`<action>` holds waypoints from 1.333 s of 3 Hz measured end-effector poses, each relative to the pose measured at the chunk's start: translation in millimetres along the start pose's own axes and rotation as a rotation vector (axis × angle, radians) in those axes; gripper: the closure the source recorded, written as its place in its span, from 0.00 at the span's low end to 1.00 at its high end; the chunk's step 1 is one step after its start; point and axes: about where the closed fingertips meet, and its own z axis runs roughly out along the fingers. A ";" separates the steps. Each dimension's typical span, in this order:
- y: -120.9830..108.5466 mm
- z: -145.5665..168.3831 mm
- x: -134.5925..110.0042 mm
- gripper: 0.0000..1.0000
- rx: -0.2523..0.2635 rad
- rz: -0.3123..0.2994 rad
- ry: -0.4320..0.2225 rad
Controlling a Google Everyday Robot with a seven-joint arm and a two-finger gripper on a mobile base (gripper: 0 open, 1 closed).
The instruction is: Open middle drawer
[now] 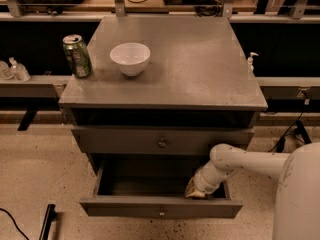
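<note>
The middle drawer (pixel 160 207) of the grey cabinet is pulled out, and its plain grey box inside shows. Its small round knob (pixel 161 213) sits at the centre of its front. The top drawer front (pixel 125 141) above it is closed, with its own knob (pixel 162 143). The lowest drawer is hidden under the open one. My gripper (pixel 194 191) reaches in from the right on a white arm (pixel 240 161). It is down inside the open drawer, at its front right corner, just behind the drawer front.
A green soda can (pixel 77 56) and a white bowl (pixel 130 58) stand on the cabinet top (pixel 200 69). A speckled floor surrounds the cabinet. A dark shelf rail runs behind it, and a cable (pixel 292 129) lies at the right.
</note>
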 end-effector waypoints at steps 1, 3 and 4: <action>27.8 -3.1 -10.1 1.00 -0.069 -0.040 0.003; 75.6 -10.1 -35.1 1.00 -0.210 -0.080 -0.076; 93.8 -7.4 -46.7 1.00 -0.285 -0.053 -0.122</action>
